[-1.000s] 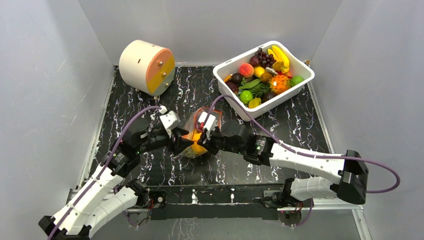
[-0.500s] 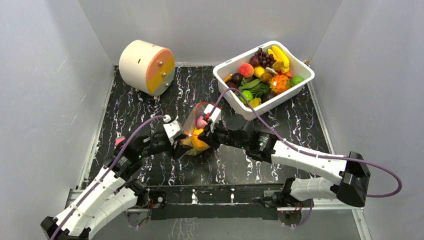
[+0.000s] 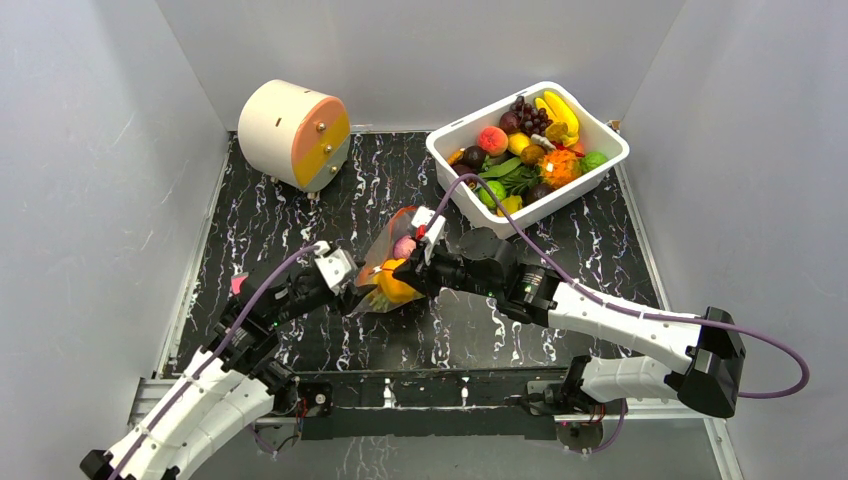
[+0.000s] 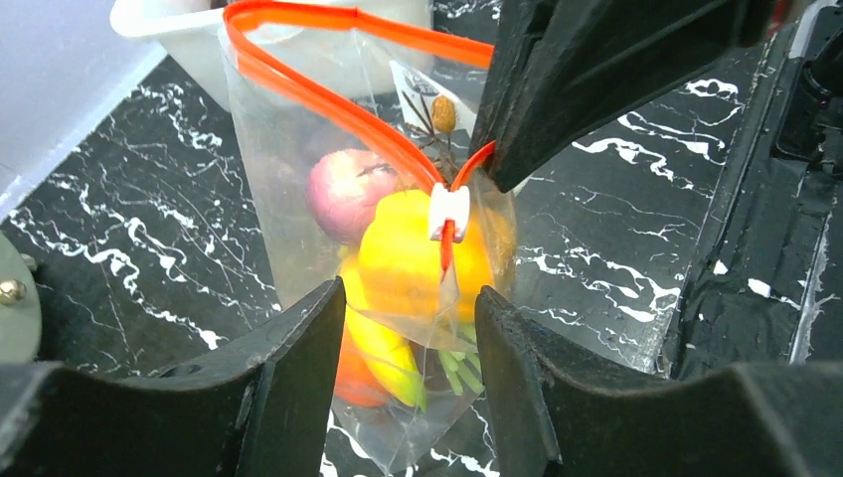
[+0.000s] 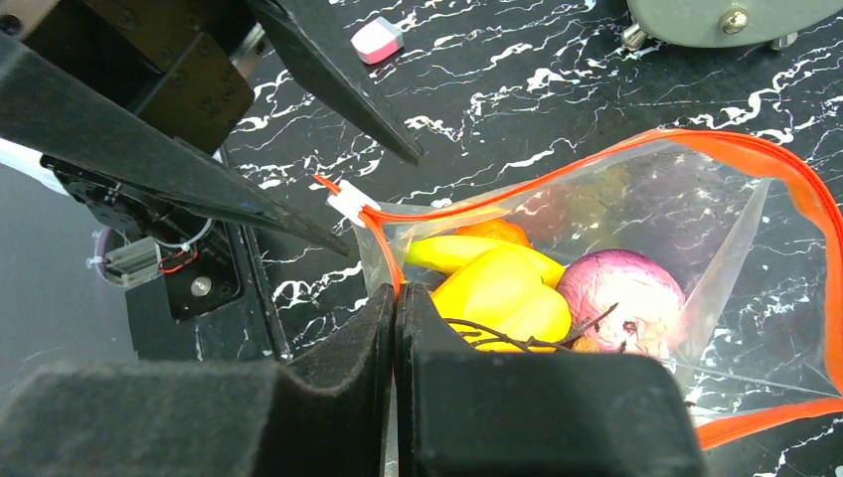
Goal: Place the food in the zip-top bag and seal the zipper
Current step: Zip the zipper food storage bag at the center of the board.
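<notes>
Zip-top bag [image 3: 385, 255] holds yellow, purple food [image 4: 413, 253]; white tub [image 3: 575, 190] heaped

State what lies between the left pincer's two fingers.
In the left wrist view, the lower end of the bag, holding yellow food, sits between the fingers of the open left pincer; whether they touch it is unclear.

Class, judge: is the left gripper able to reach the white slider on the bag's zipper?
Probably yes: the left gripper, open, faces the slider, nothing between; the right gripper pinches the zipper beside it.
</notes>
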Action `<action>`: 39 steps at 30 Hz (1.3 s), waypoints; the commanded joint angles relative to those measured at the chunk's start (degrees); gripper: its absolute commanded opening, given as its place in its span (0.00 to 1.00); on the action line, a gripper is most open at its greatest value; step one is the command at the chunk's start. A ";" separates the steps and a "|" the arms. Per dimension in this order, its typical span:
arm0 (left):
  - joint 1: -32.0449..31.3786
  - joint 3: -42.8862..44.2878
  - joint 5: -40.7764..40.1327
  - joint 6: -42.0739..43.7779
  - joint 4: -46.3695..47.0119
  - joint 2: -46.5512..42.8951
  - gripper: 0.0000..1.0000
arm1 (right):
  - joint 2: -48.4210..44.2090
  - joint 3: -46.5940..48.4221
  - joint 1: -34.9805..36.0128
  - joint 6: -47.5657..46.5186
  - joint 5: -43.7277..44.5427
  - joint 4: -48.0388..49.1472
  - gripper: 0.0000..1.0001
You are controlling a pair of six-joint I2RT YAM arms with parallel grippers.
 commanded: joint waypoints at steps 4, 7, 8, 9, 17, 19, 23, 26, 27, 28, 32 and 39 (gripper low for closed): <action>-0.20 -1.36 5.23 2.30 3.61 -3.31 0.49 | -1.35 1.41 -0.07 0.30 -1.64 5.19 0.00; -0.20 -1.70 6.35 2.35 3.65 -2.66 0.46 | -1.17 1.38 -0.09 0.55 -1.91 5.63 0.00; -0.20 -1.70 6.68 2.24 3.82 -2.43 0.46 | -1.13 1.40 -0.07 0.46 -2.02 5.58 0.00; -0.20 -1.65 7.08 1.98 4.06 -2.24 0.45 | -1.12 1.33 -0.11 0.55 -2.11 5.61 0.00; -0.20 -1.71 9.67 1.18 6.35 -2.05 0.09 | -1.27 0.31 -0.11 -0.55 -2.10 5.26 0.00; -0.20 -1.90 10.06 1.26 6.37 -2.32 0.00 | -1.30 0.35 -0.07 -1.70 -3.21 4.71 0.00; -0.20 -1.72 10.46 1.48 5.33 -2.35 0.00 | -2.57 1.36 -0.10 -5.25 -3.20 2.85 0.12; -0.22 -1.70 10.60 1.65 4.81 -2.43 0.00 | -4.86 1.53 -0.07 -9.93 -4.24 3.07 0.25; -0.20 -1.77 10.82 1.65 4.86 -2.37 0.00 | -5.60 1.63 -0.12 -11.62 -4.89 3.00 0.29; -0.20 -1.80 11.01 1.65 4.94 -2.31 0.00 | -6.12 1.74 -0.10 -13.20 -5.47 2.99 0.33; -0.20 -1.86 11.35 1.49 5.36 -2.02 0.00 | -7.03 3.19 -0.07 -19.72 -8.77 1.84 0.51; -0.20 -1.77 12.27 1.65 5.48 -1.84 0.00 | -2.27 8.86 -0.07 -32.81 -17.96 -6.15 0.56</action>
